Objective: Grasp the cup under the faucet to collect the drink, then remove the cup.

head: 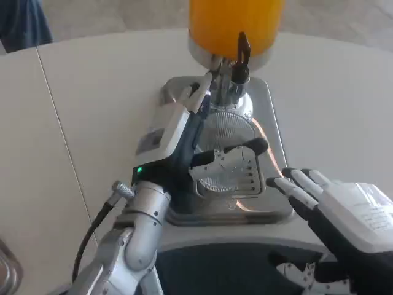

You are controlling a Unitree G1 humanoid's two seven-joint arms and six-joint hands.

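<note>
Under the faucet, left hand is open at clear ribbed cup.

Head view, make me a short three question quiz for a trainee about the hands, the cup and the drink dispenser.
1. True or false: the left hand reaches under the faucet at the cup.
2. Where does the right hand lie? A) on the faucet lever B) beside the tray, at its right front corner C) inside the cup
3. Fill in: the tank above the faucet holds a drink coloured ____.

Key
1. True; its fingers lie around the clear cup, which stands on the tray below the faucet.
2. B; its fingers are spread and it holds nothing.
3. Orange.
</note>
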